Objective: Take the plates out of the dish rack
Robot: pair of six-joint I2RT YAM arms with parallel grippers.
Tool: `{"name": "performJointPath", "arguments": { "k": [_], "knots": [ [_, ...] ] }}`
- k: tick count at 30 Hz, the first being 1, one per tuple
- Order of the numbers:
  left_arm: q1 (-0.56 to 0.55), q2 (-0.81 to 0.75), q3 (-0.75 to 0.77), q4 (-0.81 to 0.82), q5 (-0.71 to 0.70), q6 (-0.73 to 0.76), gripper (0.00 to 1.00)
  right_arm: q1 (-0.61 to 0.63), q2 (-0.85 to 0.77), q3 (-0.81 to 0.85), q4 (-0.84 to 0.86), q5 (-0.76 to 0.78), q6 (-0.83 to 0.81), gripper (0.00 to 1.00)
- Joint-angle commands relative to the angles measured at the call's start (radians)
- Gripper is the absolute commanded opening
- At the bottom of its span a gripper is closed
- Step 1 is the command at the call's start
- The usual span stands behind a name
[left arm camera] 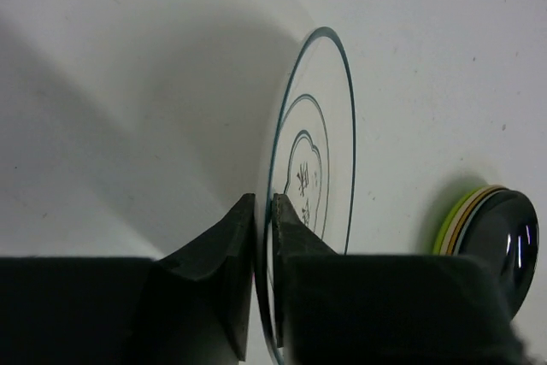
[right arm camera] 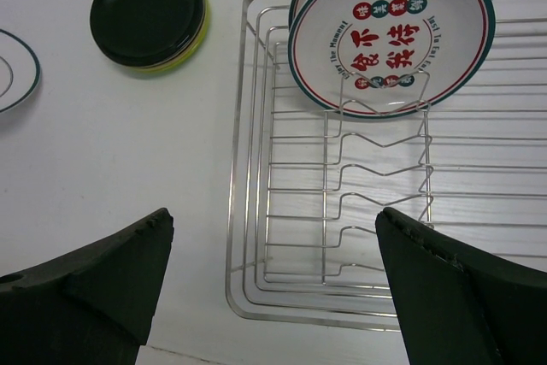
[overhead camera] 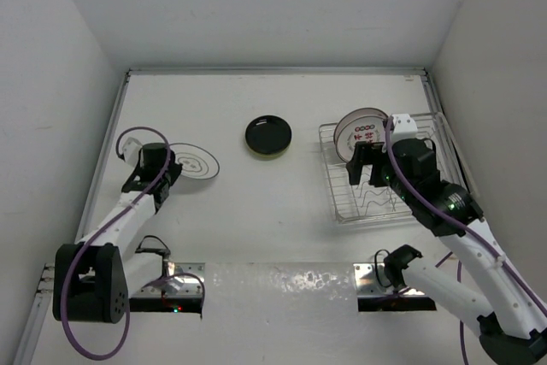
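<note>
Our left gripper (left arm camera: pixel 263 211) clamps the rim of a grey-white dark-rimmed plate (left arm camera: pixel 329 117) at left. Mid-table we see a dark-topped stack of plates (overhead camera: pixel 268 136). At right, our right gripper (right arm camera: pixel 273 215) hangs spread wide over the dish rack (right arm camera: pixel 342 211), two plates (right arm camera: pixel 393 40) upright at its far end.

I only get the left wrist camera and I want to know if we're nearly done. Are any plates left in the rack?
Observer: Yes. Two plates stand at the far end of the rack, one behind the other.
Operator: Is the other tool grabbing one?
Observer: No. The right tool is open and holds nothing. It is over the rack, short of them.
Operator: What's on the front one?
Observer: Red and green characters, inside a red and teal rim.
</note>
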Motion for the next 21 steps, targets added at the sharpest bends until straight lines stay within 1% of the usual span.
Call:
{"name": "performJointPath", "arguments": {
  "k": [1,2,3,5,6,8,10,11,13,14,15,16,17,18,19,20,21],
  "knots": [
    [0.007,-0.004,-0.017,0.123,-0.001,-0.047,0.16,0.004,-0.001,-0.011,0.027,0.011,-0.011,0.99],
    [0.007,-0.008,-0.025,0.123,-0.004,-0.057,0.25,0.004,0.005,-0.014,0.03,0.012,-0.011,0.99],
    [0.007,-0.014,-0.031,0.104,-0.012,-0.066,0.55,0.004,0.009,-0.021,0.03,0.015,-0.011,0.99],
    [0.007,-0.029,-0.047,0.081,-0.015,-0.084,0.78,0.004,0.035,-0.025,0.031,0.026,-0.008,0.99],
    [0.007,-0.037,-0.053,0.063,-0.018,-0.086,1.0,0.004,0.045,-0.03,0.033,0.028,-0.004,0.99],
    [0.005,-0.066,-0.054,0.017,-0.024,-0.095,1.0,0.004,0.06,-0.039,0.045,0.031,0.004,0.99],
    [0.001,-0.095,-0.064,0.004,0.0,-0.094,1.0,0.005,0.062,-0.044,0.051,0.043,0.013,0.99],
    [-0.008,-0.134,-0.068,0.006,0.008,-0.086,1.0,0.004,0.06,-0.044,0.054,0.072,0.027,0.99],
    [-0.045,-0.181,-0.067,-0.003,-0.021,-0.078,1.0,0.005,0.057,-0.042,0.051,0.112,0.042,0.99],
    [-0.109,-0.219,-0.061,-0.002,-0.041,-0.055,1.0,0.005,0.054,-0.038,0.044,0.132,0.059,0.99],
    [-0.148,-0.23,-0.032,-0.006,-0.111,-0.048,1.0,0.004,0.048,-0.036,0.042,0.173,0.067,0.99],
    [-0.234,-0.235,-0.01,-0.003,-0.142,-0.031,1.0,0.004,0.043,-0.034,0.041,0.195,0.078,0.99],
    [-0.273,-0.212,0.01,0.056,-0.155,0.036,1.0,0.004,0.039,-0.034,0.037,0.215,0.087,0.99],
    [-0.298,-0.187,0.057,0.104,-0.109,0.081,1.0,0.004,0.028,-0.034,0.037,0.244,0.102,0.99],
    [-0.336,-0.152,0.083,0.172,-0.063,0.169,1.0,0.004,0.023,-0.034,0.031,0.262,0.113,0.99],
    [-0.356,-0.062,0.146,0.299,0.068,0.22,1.0,0.004,0.01,-0.036,0.025,0.31,0.151,0.99],
    [-0.408,-0.01,0.189,0.354,0.133,0.274,1.0,0.004,-0.004,-0.037,0.018,0.328,0.17,0.99]
  ]
}}
